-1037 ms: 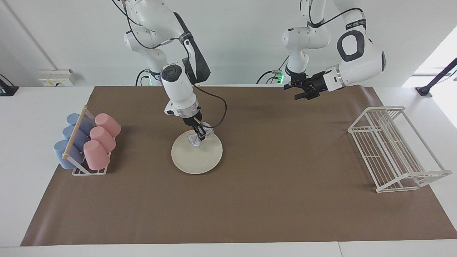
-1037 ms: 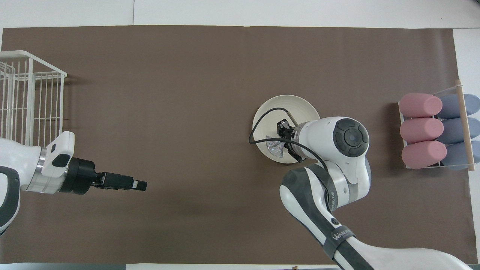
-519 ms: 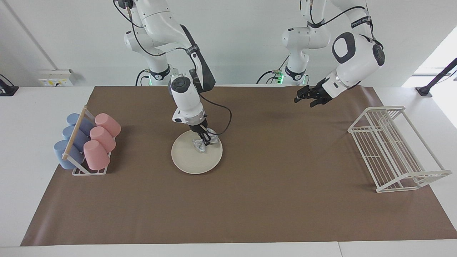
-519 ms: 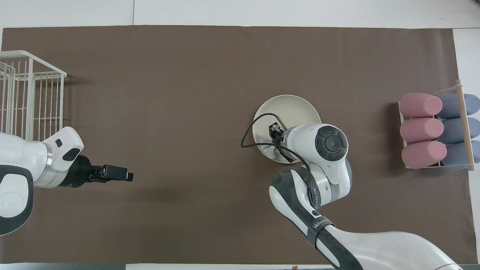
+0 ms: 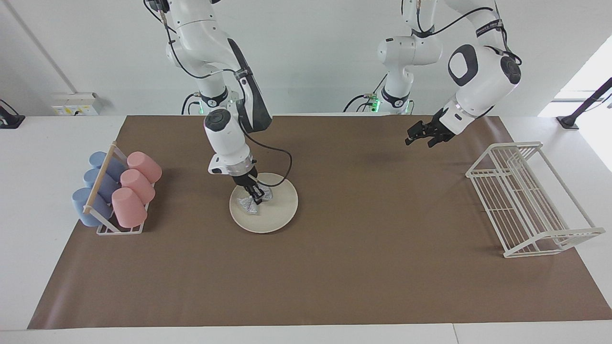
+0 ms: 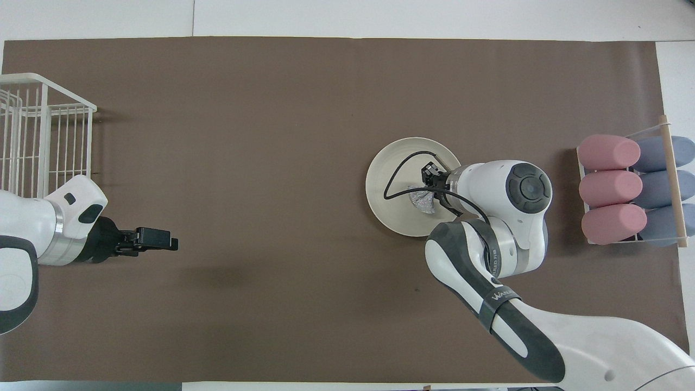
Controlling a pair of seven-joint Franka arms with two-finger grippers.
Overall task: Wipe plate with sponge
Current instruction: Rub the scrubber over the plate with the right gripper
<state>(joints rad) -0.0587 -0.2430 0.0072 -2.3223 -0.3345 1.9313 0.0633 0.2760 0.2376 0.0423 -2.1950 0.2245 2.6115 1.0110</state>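
Brown-covered table [image 5: 334,267]: right pincer [image 5: 253,193] pinches the sponge [image 5: 249,204] against the plate [image 5: 275,215], bare plate lying toward the left arm's end; left pincer [image 5: 420,136] waits aloft, open and empty.

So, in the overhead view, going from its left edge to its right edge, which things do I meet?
White wire rack → left pincer → plate → sponge held in the right pincer → rack of pink and blue cups.
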